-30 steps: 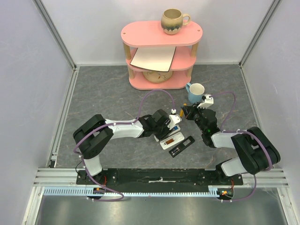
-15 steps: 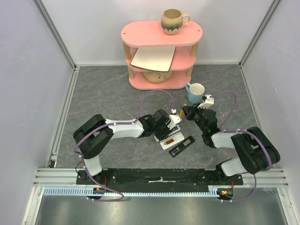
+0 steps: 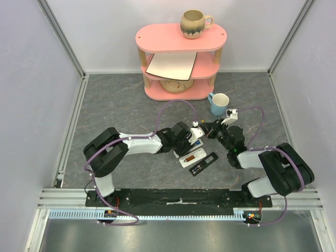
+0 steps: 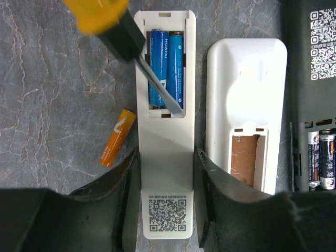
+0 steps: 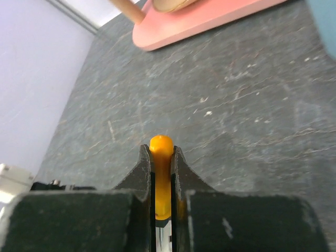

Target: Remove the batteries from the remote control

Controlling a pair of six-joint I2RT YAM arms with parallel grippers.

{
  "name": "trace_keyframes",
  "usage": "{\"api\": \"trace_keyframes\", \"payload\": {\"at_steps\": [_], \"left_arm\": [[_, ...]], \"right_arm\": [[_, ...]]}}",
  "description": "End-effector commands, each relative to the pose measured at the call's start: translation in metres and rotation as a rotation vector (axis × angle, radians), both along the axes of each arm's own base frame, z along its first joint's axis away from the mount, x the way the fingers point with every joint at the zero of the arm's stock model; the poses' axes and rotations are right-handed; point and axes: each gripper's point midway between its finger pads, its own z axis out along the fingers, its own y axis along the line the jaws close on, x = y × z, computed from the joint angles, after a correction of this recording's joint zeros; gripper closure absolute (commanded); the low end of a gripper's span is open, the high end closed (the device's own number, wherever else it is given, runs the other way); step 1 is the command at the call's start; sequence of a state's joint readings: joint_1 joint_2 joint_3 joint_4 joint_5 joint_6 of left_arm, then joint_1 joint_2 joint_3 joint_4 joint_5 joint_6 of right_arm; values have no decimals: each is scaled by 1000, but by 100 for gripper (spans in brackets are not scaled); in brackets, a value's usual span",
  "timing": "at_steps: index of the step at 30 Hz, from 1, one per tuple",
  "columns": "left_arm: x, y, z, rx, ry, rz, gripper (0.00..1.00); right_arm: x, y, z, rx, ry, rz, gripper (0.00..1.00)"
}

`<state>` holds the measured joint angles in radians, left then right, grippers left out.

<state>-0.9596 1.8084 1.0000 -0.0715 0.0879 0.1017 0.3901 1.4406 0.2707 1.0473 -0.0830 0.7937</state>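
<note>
Progress, as we judge it: partly done, more left than finished.

- The left gripper [image 4: 167, 164] is clamped on the held remote [image 4: 167, 136], a white one lying back-up near the middle of the bench [image 4: 52, 105], one finger on each long side. Its cover is off.
- Two blue batteries [image 4: 176, 58] sit side by side in its bay. Neither is lifted.
- The right gripper [image 5: 161, 152] is closed tight on the orange handle of the screwdriver [image 4: 113, 26]. The blade reaches slantwise over the bay, its tip at the end of one blue cell nearer the gripper. We read this as the prying step, with no cell freed yet.
- One orange battery [image 4: 117, 137] lies loose on the bench just beside the held remote, on the side away from the other remotes. It is out, so we count it as done.
- The second white remote [image 4: 245, 115] lies alongside. Its bay is open and shows only brown, with no cell that we can see, so it is probably emptied.
- The black remote [image 4: 312, 105] lies beyond that one, at the edge of the wrist view. Two dark cells [image 4: 320, 167] are in its open bay.

Count:
- Remotes: three.
- Cells seated: four, two blue and two dark.
- Cells loose: one orange. We see no partner for it.
- Screwdrivers: one.

Left to do: four cells.
</note>
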Motion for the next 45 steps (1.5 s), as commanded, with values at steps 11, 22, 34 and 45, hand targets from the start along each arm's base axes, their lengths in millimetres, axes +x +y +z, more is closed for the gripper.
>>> {"api": "trace_keyframes", "payload": {"at_steps": [11,22,34,45], "left_arm": [[-24,29,-43,138,126,5,88],[-23,29,-42,137,126,3,88],[-25,28,-43,138,132,-4,88],[-25,28,-44,138,137,-5,88]], "right_arm": [[6,-8,37,13,-27,-70,100],[22,-46,26,-131,3,-266,100],[29,-41,4,-164,36,-250,100],[27,-49,17,-161,4,-288,100]]}}
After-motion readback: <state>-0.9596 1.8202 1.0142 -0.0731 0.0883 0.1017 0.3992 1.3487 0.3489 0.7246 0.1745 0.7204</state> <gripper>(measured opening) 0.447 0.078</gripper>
